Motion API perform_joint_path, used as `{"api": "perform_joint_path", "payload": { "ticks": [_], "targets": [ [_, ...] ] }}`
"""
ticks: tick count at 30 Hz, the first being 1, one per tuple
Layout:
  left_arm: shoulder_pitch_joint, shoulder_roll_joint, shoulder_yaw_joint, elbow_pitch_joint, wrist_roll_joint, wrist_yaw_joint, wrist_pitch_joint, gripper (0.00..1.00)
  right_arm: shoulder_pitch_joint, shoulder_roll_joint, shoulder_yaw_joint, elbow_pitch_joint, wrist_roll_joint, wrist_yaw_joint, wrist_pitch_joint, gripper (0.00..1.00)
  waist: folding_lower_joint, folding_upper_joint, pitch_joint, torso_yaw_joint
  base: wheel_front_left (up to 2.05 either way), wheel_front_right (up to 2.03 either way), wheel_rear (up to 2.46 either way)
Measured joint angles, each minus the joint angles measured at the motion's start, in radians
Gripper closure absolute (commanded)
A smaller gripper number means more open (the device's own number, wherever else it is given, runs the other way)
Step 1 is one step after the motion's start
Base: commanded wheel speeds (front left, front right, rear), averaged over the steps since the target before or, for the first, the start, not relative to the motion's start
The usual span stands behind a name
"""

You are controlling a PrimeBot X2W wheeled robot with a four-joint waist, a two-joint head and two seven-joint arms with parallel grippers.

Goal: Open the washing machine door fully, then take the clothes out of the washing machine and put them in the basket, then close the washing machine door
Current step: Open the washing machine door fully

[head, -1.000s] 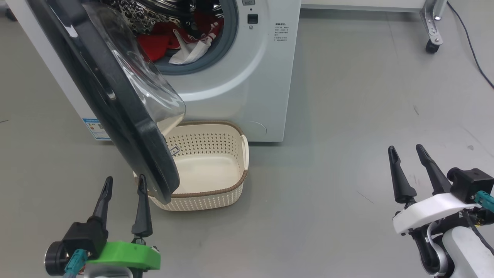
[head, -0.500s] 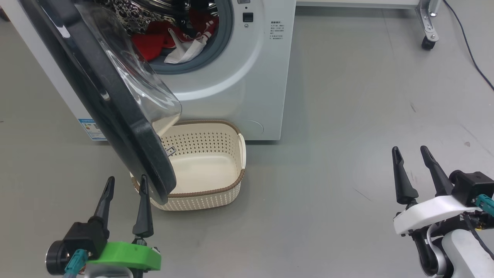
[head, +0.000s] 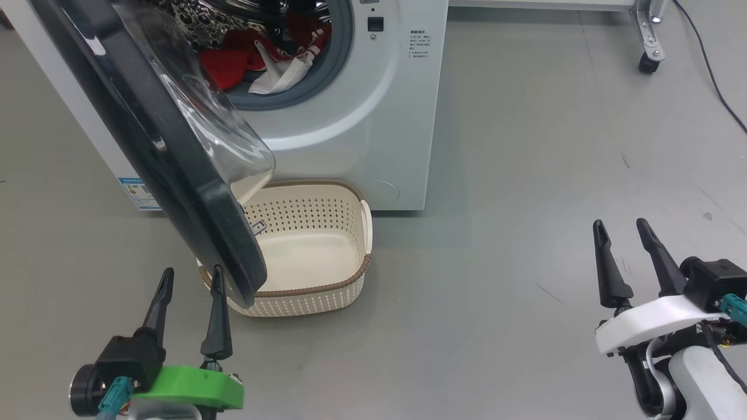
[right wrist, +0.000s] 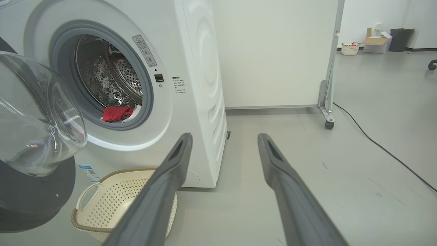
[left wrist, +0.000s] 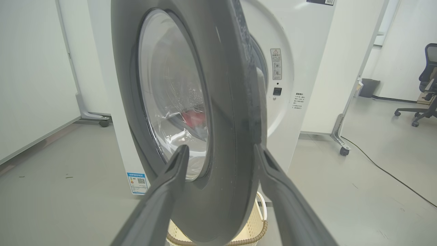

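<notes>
The washing machine (head: 362, 116) stands at the top of the head view with the washing machine door (head: 175, 151) swung partly out toward me, its glass bowl facing the drum. The clothes (head: 257, 58), red with white, lie in the drum mouth. The basket (head: 350, 280) sits empty on the floor below the door. My left gripper (head: 192, 270) is open just short of the door's lower edge; in the left wrist view the door (left wrist: 222, 85) rim lines up between the fingers of the left gripper (left wrist: 221, 147). My right gripper (head: 620, 223) is open over bare floor at the right.
A wheeled frame leg (head: 648, 61) and a black cable (head: 712, 70) lie on the floor at the far right. A white partition panel (right wrist: 273, 51) stands behind the washer. An office chair (left wrist: 426, 85) is farther off.
The head view has shifted a little, so the whole picture sits slightly up and left. Door, basket, clothes and both grippers hold their places.
</notes>
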Motion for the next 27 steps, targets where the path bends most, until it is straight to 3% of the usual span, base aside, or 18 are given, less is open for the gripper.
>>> {"api": "perform_joint_path", "payload": {
  "ticks": [19, 20, 21, 27],
  "targets": [
    [0.000, 0.000, -0.002, 0.017, -0.001, 0.000, 0.000, 0.00, 0.011, 0.011, -0.008, 0.000, -0.018, 0.009, -0.001, 0.00, 0.0000, 0.0000, -0.006, 0.003, 0.00, 0.00, 0.00],
    [0.000, 0.000, -0.005, 0.022, -0.005, -0.002, 0.000, 0.55, 0.011, 0.012, -0.008, 0.000, -0.020, 0.009, -0.001, 0.00, 0.0000, 0.0000, -0.007, 0.003, 0.00, 0.00, 0.00],
    [0.001, 0.000, -0.011, 0.030, -0.014, -0.002, 0.000, 1.00, 0.011, 0.012, -0.008, 0.000, -0.022, 0.009, -0.001, 0.00, 0.0000, 0.0000, -0.007, 0.003, 0.00, 0.00, 0.00],
    [0.003, 0.000, -0.026, 0.037, -0.018, -0.010, 0.000, 1.00, 0.014, 0.015, -0.012, 0.000, -0.024, 0.010, -0.001, 0.00, 0.0000, 0.0000, -0.008, 0.003, 0.00, 0.00, 0.00]
  ]
}}
